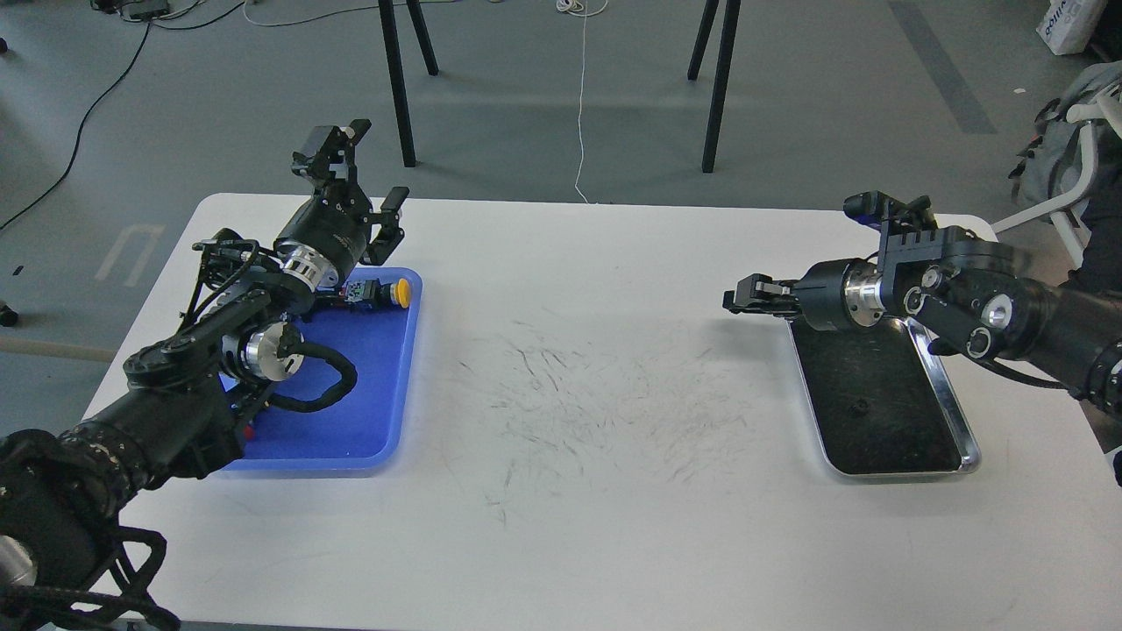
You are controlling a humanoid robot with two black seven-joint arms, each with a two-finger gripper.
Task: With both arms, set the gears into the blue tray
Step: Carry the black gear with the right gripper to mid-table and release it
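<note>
The blue tray (372,412) lies at the table's left, with my left arm stretched across it. My left gripper (364,175) hangs above the tray's far edge, open with nothing between its fingers. My right gripper (739,300) points left over the white table, just past the far left corner of the silver tray (957,431). Its fingers look pressed together, and anything between them is too small to see. One tiny dark gear (861,406) lies on the silver tray's dark bottom.
A push-button switch with a yellow cap (401,291) sits in the blue tray's far right corner. A small red part (250,429) shows under my left arm. Black stand legs (399,88) rise beyond the far table edge.
</note>
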